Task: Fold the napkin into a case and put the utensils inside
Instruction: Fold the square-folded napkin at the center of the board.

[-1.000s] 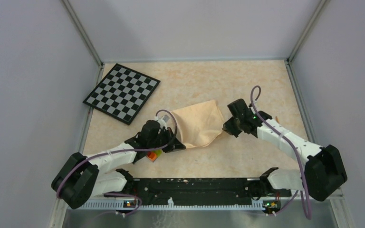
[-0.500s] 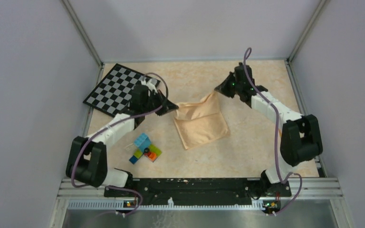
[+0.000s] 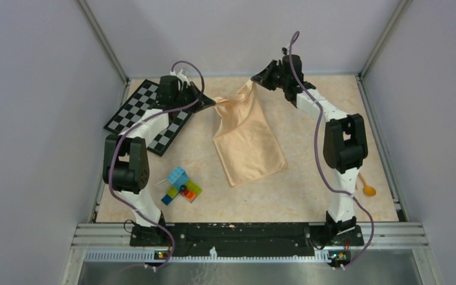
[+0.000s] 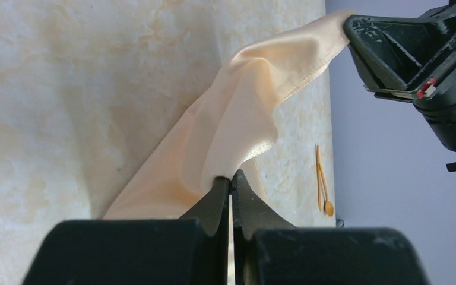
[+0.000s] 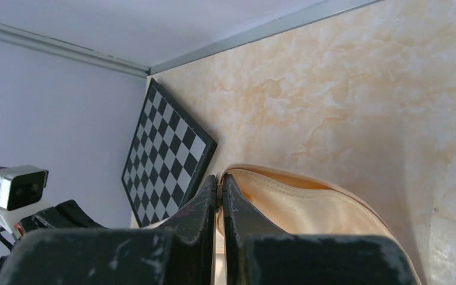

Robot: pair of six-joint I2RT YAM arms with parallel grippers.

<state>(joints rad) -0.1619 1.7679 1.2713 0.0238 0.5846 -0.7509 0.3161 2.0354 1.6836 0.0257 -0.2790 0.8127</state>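
Observation:
The peach-orange napkin [image 3: 246, 139] hangs stretched from its far edge down to the table, its near end resting flat. My left gripper [image 3: 212, 103] is shut on the napkin's far left corner, seen pinched between the fingertips in the left wrist view as napkin [image 4: 237, 119]. My right gripper [image 3: 254, 80] is shut on the far right corner, and the napkin's hem [image 5: 309, 202] runs off from its tips. The orange-yellow utensils [image 3: 366, 185], one a spoon, lie at the right edge of the table by the right arm; utensils [image 4: 322, 181] also show in the left wrist view.
A black-and-white checkered board [image 3: 148, 116] lies at the far left, partly under my left arm. A cluster of coloured toy bricks [image 3: 180, 186] sits near the left front. The enclosure's walls and metal rails close in the back and sides.
Both arms have swung from the near middle to the far side, lifting and pulling the napkin's two corners up and back. The napkin went from a shorter, mostly smooth sheet to a long stretched sheet.

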